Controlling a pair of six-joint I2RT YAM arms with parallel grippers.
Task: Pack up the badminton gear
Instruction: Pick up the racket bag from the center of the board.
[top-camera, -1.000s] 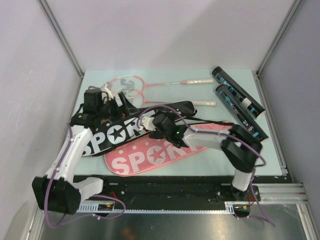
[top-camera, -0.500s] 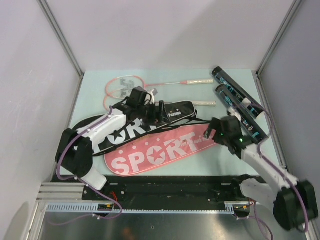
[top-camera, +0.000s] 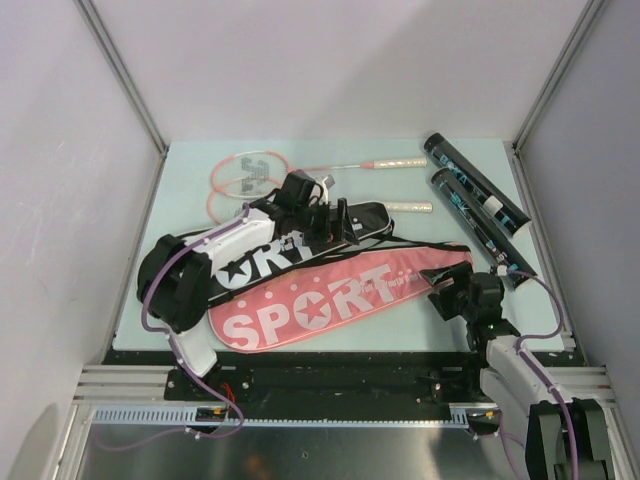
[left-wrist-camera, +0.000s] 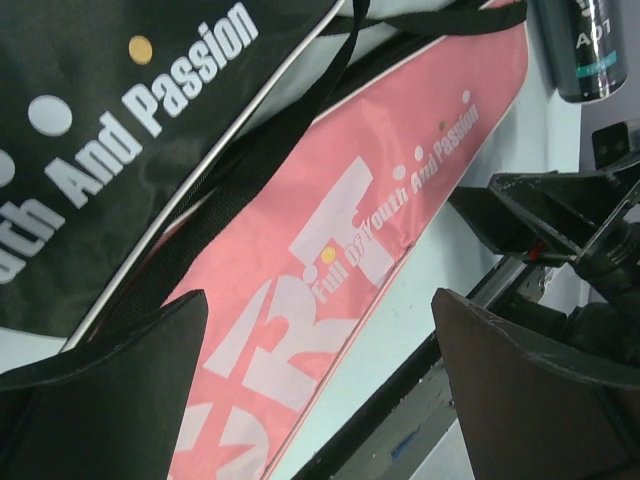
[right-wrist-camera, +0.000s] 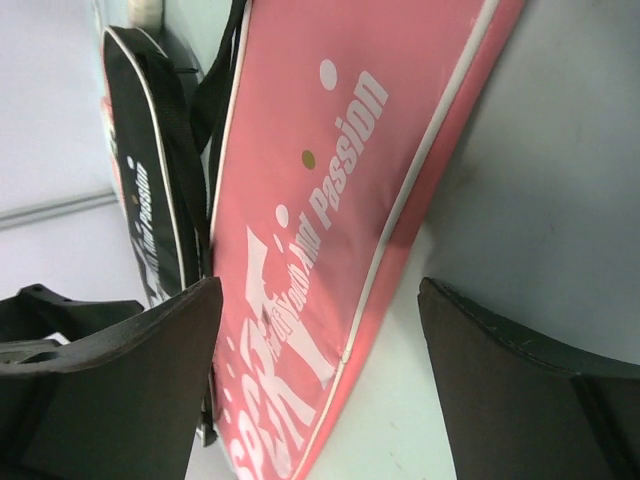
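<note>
Two pink-and-white rackets (top-camera: 250, 175) lie at the back left, their handles (top-camera: 400, 162) pointing right. Two dark tubes (top-camera: 478, 205) with teal print lie at the back right. A black SPORT racket bag (top-camera: 250, 262) overlaps a pink one (top-camera: 330, 300) in the middle. My left gripper (top-camera: 335, 222) hovers open over the black bag's narrow end; its wrist view shows the pink bag (left-wrist-camera: 330, 250) between empty fingers. My right gripper (top-camera: 450, 295) is open and empty by the pink bag's narrow right end (right-wrist-camera: 320, 180). No shuttlecocks show.
Black carry straps (left-wrist-camera: 250, 180) trail between the two bags. Grey walls close in the mat on the left, back and right. The black base rail (top-camera: 340, 375) runs along the near edge.
My left arm has swung right, from the black bag's wide end to its narrow end. My right arm has pulled back from the bags' middle to the near right.
</note>
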